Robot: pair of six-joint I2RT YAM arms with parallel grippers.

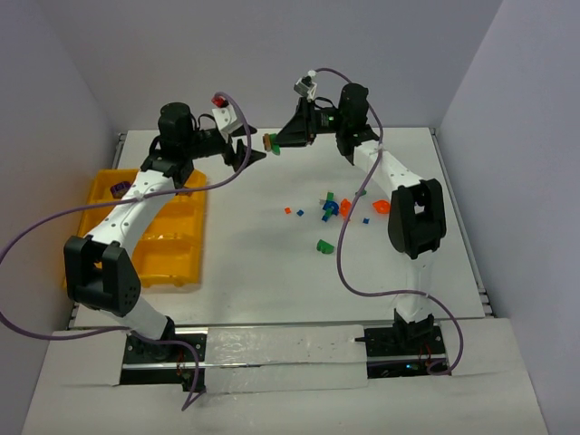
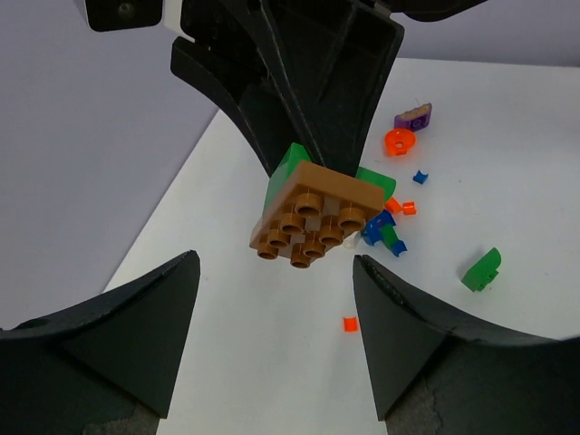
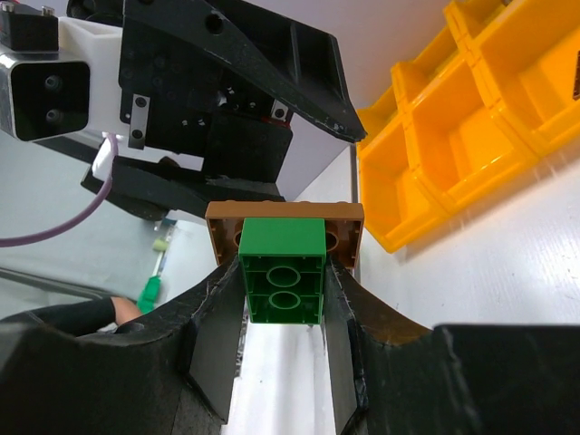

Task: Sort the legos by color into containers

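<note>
My right gripper [image 1: 279, 140] is shut on a green brick [image 3: 285, 268] that has a brown plate [image 3: 284, 214] stuck on its far end. It holds the stack [image 1: 271, 142] in the air over the back of the table. My left gripper [image 1: 252, 156] faces it from the left, open and empty. The brown plate [image 2: 314, 216] hangs just beyond the left gripper's [image 2: 276, 263] tips. Several loose legos [image 1: 333, 208] in green, blue and orange-red lie right of centre. The yellow-orange tray [image 1: 186, 231] of containers sits at the left.
A purple piece [image 1: 119, 189] lies in a back bin of the tray. On the table below the grippers are a purple lego [image 2: 413, 117], an orange ring [image 2: 399, 141], a green piece [image 2: 481, 270] and a tiny orange-red bit [image 2: 350, 323]. White walls enclose the table.
</note>
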